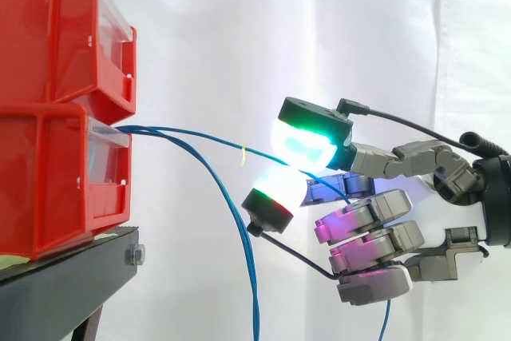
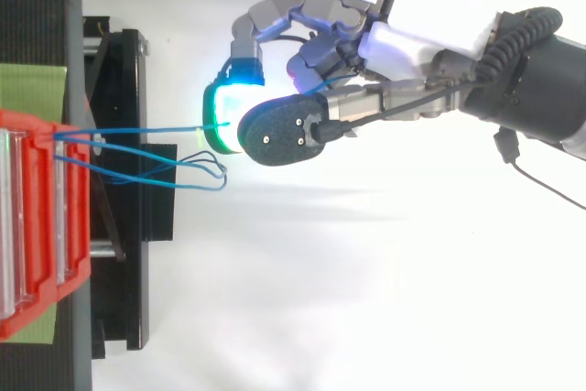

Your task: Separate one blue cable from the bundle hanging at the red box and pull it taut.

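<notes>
Remotely, from the side view, I see the hand (image 1: 363, 225) at the right of the work with one blue cable (image 1: 211, 143) pinched between two glowing fingertips (image 1: 307, 143), a green pad above and a white pad below, while the other fingers are curled under in a magenta glow. That cable leaves the front of the lower of two stacked red boxes (image 1: 56, 181) on the black stand (image 1: 72, 277) and runs almost level, dipping slightly, past a small yellow tag (image 1: 242, 154) to the pinch. The loose cables (image 1: 246, 237) fall away beneath it in a long curve, well apart from the hand, before a white curtain (image 1: 239, 29). From the top view, the hand (image 2: 403, 43) comes in from the upper right, and the held blue cable (image 2: 146, 129) lies in a nearly straight line from the box front to the green pad (image 2: 220, 121). The loose cables (image 2: 222, 174) loop just beside it, clear of the pinch. I judge one cable separated and close to taut. Its long axis points from box to fingertips, so the last slack should come out by drawing the hand straight back along that line, away from the boxes.
</notes>
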Available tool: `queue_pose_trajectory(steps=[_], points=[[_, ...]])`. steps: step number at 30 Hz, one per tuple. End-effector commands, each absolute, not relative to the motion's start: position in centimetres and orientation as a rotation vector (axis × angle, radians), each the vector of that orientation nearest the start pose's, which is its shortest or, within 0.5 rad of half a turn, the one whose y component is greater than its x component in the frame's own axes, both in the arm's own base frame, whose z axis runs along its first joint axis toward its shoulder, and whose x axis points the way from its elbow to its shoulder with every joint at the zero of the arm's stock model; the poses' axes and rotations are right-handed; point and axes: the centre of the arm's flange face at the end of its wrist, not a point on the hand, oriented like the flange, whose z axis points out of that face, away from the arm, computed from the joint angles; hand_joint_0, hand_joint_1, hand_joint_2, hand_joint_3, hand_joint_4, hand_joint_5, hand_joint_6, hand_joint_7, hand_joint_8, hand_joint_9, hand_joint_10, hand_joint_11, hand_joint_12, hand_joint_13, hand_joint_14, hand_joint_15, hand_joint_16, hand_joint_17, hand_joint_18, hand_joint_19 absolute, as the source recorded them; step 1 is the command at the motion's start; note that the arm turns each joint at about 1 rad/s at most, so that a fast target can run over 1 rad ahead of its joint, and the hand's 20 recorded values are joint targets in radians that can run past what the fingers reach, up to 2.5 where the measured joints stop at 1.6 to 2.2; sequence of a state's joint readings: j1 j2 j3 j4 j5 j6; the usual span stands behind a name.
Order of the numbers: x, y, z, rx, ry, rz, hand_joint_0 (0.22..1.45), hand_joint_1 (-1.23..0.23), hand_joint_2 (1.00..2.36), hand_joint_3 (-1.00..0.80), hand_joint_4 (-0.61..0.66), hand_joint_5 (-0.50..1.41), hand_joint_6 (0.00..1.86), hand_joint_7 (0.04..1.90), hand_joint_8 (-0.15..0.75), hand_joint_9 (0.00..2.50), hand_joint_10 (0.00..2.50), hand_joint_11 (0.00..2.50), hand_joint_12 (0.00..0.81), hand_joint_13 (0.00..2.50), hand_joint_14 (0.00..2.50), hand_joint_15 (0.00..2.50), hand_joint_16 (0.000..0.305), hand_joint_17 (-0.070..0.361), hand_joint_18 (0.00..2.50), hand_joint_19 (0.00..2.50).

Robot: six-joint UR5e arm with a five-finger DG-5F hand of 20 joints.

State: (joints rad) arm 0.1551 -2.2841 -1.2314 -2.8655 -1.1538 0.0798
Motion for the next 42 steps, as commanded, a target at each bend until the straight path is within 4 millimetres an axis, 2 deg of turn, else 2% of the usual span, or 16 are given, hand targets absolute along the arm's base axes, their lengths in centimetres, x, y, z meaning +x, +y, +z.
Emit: queue_pose_trajectory(steps=[1, 42], points=[[74.25, -5.98, 23.30, 1.421, 1.043, 1.007, 0.76, -0.75, 1.00, -0.45, -0.03, -0.18, 0.96, 1.13, 0.231, 0.89, 1.59, 1.11, 0.270, 0.90, 1.85, 1.27, 0.027, 0.060, 1.15, 1.67], [74.21, -5.99, 23.23, 1.422, 1.044, 1.005, 0.76, -0.75, 1.01, -0.43, -0.02, -0.18, 0.95, 1.15, 0.233, 0.93, 1.54, 1.15, 0.280, 0.93, 1.84, 1.27, 0.028, 0.062, 1.18, 1.69]])
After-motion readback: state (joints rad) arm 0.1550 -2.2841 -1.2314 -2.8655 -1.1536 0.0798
